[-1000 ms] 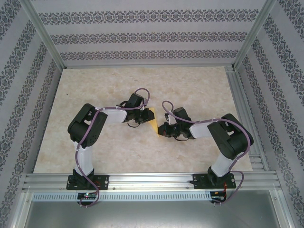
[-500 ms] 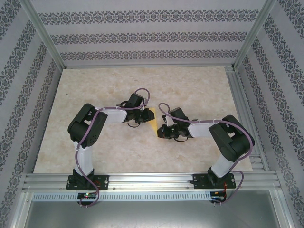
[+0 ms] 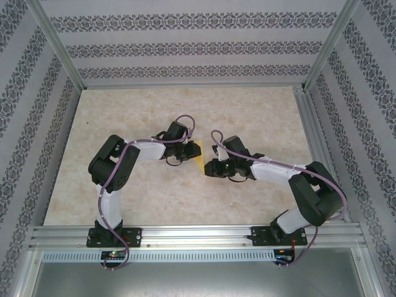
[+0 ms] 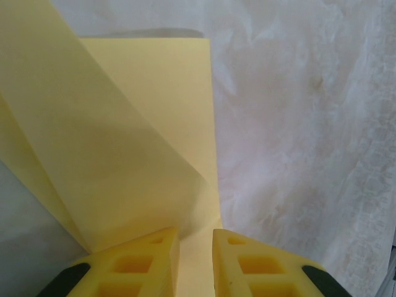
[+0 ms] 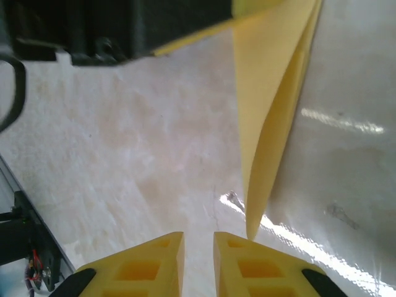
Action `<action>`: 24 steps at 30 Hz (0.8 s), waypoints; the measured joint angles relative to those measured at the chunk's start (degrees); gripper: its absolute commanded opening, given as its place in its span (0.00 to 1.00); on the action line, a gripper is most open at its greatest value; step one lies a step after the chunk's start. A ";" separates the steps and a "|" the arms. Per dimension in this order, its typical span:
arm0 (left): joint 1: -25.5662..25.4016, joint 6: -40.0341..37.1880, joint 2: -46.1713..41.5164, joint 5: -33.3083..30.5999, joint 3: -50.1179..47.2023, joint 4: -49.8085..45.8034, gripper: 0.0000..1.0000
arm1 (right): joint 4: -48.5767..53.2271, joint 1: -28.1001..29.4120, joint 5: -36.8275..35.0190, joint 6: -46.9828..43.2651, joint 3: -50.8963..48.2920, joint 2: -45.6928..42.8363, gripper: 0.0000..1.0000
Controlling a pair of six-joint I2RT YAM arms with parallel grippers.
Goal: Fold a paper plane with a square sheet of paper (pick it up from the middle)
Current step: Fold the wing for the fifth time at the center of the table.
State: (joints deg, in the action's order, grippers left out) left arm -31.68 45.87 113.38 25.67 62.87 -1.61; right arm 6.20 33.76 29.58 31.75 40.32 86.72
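Note:
The square sheet of paper [image 3: 198, 152] is folded into a narrow yellow shape that tapers to a point. My left gripper [image 3: 189, 151] is slightly open over it; in the left wrist view the paper [image 4: 142, 142] runs between the yellow fingers of the left gripper [image 4: 196, 238]. In the right wrist view the paper [image 5: 272, 105] reaches down from the left gripper, its tip just above the right finger. My right gripper [image 5: 198, 241] stands slightly open with only table between its fingers. From above the right gripper [image 3: 209, 167] is close beside the paper's near end.
The beige marbled table [image 3: 260, 117] lies all around the two grippers. Aluminium rails [image 3: 185, 235] run along the near edge, and patterned walls close in the other sides. The left arm's black wrist [image 5: 124, 25] hangs close ahead of the right gripper.
The right gripper's jaws have parted a little. The right arm's elbow has swung out to the right and lower. The left arm and the paper have stayed put.

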 measured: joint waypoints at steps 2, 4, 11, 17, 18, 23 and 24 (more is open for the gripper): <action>0.00 0.02 0.00 0.00 0.00 0.00 0.23 | 0.46 0.00 -0.09 0.00 1.77 1.01 0.18; 0.00 0.02 0.00 0.02 0.00 0.00 0.23 | 0.52 0.00 0.02 0.00 3.98 3.17 0.18; 0.00 0.02 0.00 0.24 0.00 0.02 0.23 | 0.44 -0.02 1.18 -0.20 9.88 11.58 0.16; 0.00 0.02 0.02 0.24 0.00 0.00 0.23 | 0.72 -0.02 2.23 -0.24 10.45 15.02 0.15; 0.00 0.02 0.02 0.24 0.00 0.00 0.23 | 0.72 -0.02 2.23 -0.24 10.45 15.21 0.15; 0.00 0.00 0.09 0.26 0.11 -0.07 0.23 | 0.63 -0.02 2.25 -0.24 9.84 15.45 0.15; 0.00 0.02 0.11 0.31 0.20 -0.22 0.23 | 0.68 -0.02 2.25 -0.24 9.64 15.54 0.15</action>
State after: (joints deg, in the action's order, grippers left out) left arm -31.68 45.89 113.49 25.98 63.07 -1.83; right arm 6.87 33.74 31.83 31.51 49.95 102.26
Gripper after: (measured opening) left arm 0.231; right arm 0.153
